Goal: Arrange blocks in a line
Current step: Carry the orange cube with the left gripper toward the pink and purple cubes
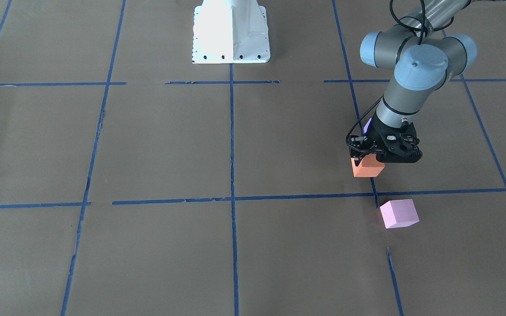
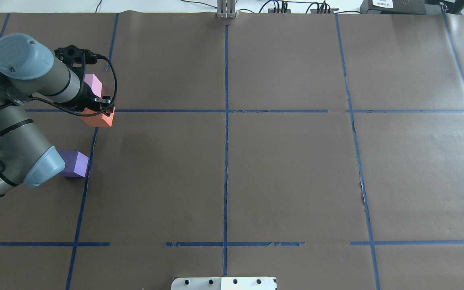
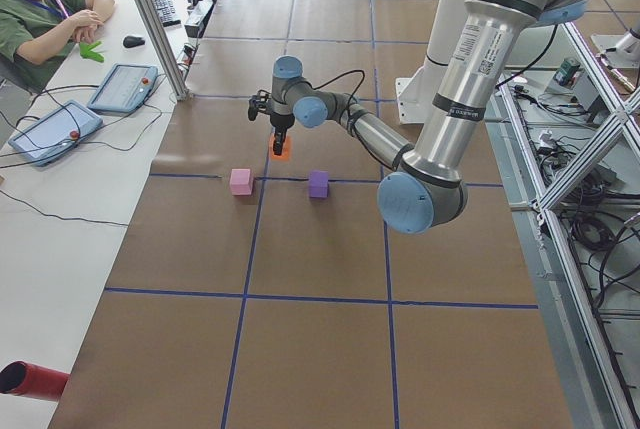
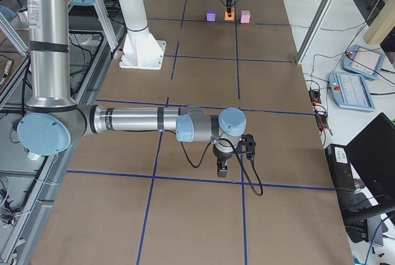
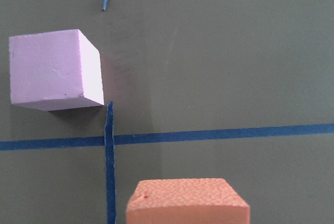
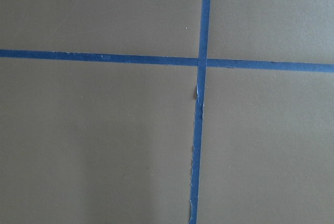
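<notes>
Jaws clamping orange block (image 1: 369,169), left gripper (image 1: 366,159) pointing down

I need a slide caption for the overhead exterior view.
The left gripper holds the orange block between the pink block and the purple block.

On the table (image 2: 288,169), at the robot's left side, the near block (image 2: 75,163) lies closest to the robot. The middle block (image 2: 102,119) is farther out, under the left gripper (image 1: 366,158). The far block (image 2: 94,83) lies just beyond it, not touching, across a tape line (image 5: 219,134).
</notes>
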{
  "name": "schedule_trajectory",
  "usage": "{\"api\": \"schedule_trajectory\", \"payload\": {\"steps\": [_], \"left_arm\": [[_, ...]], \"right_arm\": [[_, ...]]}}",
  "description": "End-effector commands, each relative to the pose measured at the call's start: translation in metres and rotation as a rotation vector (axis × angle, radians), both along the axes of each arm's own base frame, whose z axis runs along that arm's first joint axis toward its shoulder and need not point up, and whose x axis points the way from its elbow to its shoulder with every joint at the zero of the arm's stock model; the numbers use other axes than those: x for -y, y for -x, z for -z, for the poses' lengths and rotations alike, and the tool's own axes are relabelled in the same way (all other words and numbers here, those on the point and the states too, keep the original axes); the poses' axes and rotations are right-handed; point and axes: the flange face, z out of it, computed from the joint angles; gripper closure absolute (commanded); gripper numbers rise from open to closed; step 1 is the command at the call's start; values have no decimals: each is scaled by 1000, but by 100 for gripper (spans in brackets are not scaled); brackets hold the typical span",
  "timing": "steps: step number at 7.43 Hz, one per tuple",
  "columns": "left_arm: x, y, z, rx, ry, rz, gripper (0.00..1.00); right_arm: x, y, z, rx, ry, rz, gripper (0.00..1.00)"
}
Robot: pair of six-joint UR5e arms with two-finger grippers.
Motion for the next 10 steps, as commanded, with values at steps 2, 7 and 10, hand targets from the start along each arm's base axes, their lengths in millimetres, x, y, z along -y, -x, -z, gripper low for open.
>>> {"api": "schedule_trajectory", "payload": {"steps": [2, 7, 10], "left_arm": [[11, 22, -40, 65, -11, -33, 100], [7, 24, -74, 60, -1, -34, 100], [4, 23, -86, 60, 10, -35, 100]], "right_arm": [[1, 0, 1, 1, -1, 0, 0], [0, 0, 0, -1, 0, 0, 0], [0, 1, 0, -1, 0, 1, 0]]}}
